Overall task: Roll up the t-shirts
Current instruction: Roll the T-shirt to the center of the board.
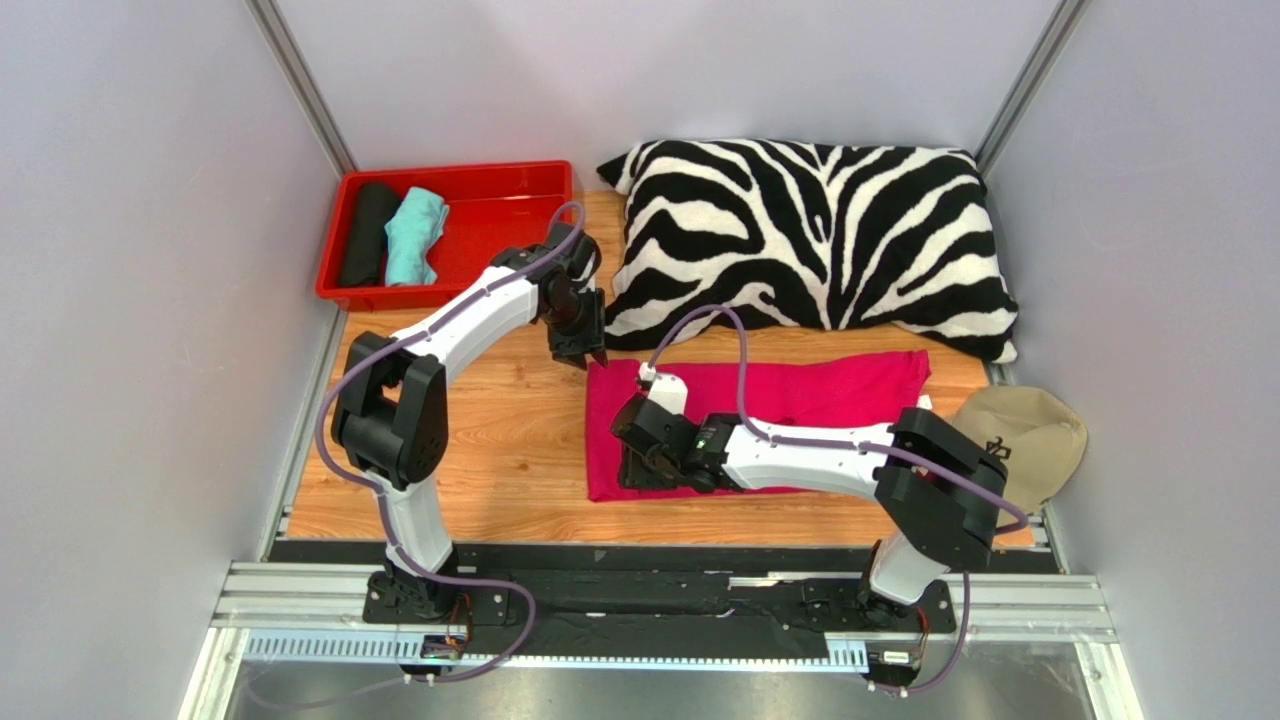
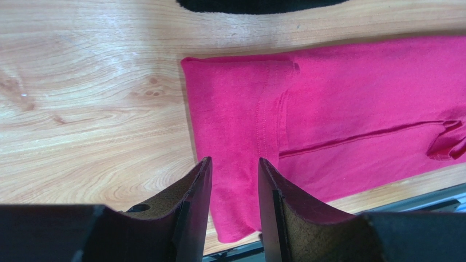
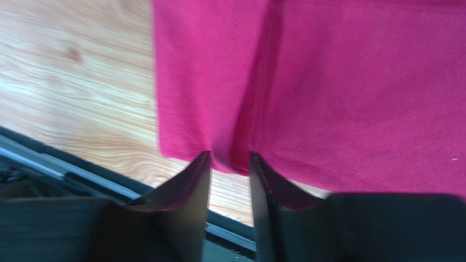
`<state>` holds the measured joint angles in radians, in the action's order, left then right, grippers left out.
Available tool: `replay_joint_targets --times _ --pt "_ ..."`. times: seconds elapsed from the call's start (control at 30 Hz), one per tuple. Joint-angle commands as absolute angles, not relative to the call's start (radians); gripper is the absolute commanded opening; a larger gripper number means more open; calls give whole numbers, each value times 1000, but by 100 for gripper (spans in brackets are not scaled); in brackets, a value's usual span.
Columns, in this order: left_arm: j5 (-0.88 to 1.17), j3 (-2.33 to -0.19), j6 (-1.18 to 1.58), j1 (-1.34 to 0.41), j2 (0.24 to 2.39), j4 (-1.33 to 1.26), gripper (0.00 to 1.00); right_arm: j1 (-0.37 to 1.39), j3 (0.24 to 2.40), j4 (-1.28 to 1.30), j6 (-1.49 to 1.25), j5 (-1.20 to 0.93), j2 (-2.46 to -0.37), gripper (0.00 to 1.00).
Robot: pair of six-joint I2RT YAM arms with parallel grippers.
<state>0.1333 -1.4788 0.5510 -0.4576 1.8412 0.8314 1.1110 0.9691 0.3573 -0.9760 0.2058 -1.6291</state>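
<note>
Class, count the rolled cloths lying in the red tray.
2, both at the left end of the red tray: a black roll and, on its right, a mint-green roll. None seems hidden.

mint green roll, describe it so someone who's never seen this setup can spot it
Start at the zebra-striped pillow at the back; left of it sits a red tray. Two cloth rolls lie side by side at its left end. The mint-green roll is the right one, beside the black roll.
</note>
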Motion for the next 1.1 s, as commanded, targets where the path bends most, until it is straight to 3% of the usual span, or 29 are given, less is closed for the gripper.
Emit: replay_joint_targets --times 0.0,0.03,0.13,0.2,0.33,0.5,0.83,0.97,1.07 --pt "170 -1477 523 -457 1858 804 44 1111 931 333 -1011 204 -1648 28" --pt "175 -1476 522 -456 1862 802 44 1112 925 333 -1017 207 -1643 18" --pt "178 -1477 515 -456 1868 798 44 1112 904 337 -1034 201 -1623 4" --pt "178 -1471 512 -456 1870 795 44 1123 896 344 -1048 204 -1606 2" --pt "179 -1430 517 -446 1855 766 45 1132 900 353 -1060 204 -1627 1" --pt "238 -1375 517 -397 1824 717 53 1135 894 348 -1065 190 -1637 4" --pt "391 -1292 537 -345 1836 600 56 1176 1069 596 -1003 331 -1584 29" --pt "396 -1298 545 -334 1861 597 53 1215 1178 623 -960 361 -1644 27" --pt "397 -1305 545 -327 1881 603 52 1227 1259 620 -931 348 -1722 18"
